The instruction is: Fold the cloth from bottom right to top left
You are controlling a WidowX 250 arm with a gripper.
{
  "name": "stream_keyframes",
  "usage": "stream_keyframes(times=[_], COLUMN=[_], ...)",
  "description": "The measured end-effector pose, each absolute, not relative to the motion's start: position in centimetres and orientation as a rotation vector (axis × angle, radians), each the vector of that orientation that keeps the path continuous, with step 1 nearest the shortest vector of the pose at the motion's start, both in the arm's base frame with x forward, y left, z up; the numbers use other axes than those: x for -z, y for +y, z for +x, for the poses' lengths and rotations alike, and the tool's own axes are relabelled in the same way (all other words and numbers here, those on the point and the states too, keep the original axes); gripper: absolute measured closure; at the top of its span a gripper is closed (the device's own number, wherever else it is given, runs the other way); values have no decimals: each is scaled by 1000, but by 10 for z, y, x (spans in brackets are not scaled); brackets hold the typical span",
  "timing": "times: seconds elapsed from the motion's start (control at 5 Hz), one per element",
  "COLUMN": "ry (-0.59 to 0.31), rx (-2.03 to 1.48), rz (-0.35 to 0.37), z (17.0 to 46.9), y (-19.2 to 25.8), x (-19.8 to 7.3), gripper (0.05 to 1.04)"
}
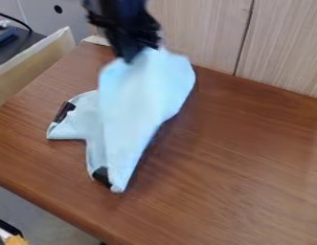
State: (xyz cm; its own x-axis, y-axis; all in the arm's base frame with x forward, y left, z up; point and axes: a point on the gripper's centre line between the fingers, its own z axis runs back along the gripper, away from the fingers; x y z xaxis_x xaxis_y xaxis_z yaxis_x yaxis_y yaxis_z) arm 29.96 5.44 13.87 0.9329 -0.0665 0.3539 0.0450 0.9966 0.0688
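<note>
The black gripper (131,55) hangs at the upper middle of the camera view, over the far part of the table (250,158). Its tip meets the upper edge of the light blue cloth (138,100), which drapes down from it toward the viewer. The cloth's lower end narrows to a point on the wood, with a dark patch beside it. Another corner spreads out to the left, also with a dark patch. How the gripper's fingers stand on the cloth is hard to make out.
A pale wood-panelled wall (205,28) rises behind the table's far edge. At the upper left, a light board (39,60) stands along the table's side, with a dark surface beyond it. The table's front edge runs across the lower left.
</note>
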Motion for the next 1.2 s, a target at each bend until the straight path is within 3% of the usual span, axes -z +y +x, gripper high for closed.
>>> stream_keyframes(times=[0.4, 0.8, 1.0, 1.2], ry=[-329, -322, -360, -381], rx=[-97, -149, -133, -144], rz=[38, 28, 27, 13], z=[302, 304, 314, 326], y=[115, 128, 129, 131], x=[-100, -46, -26, -25], gripper=[1015, 1015, 1015, 998])
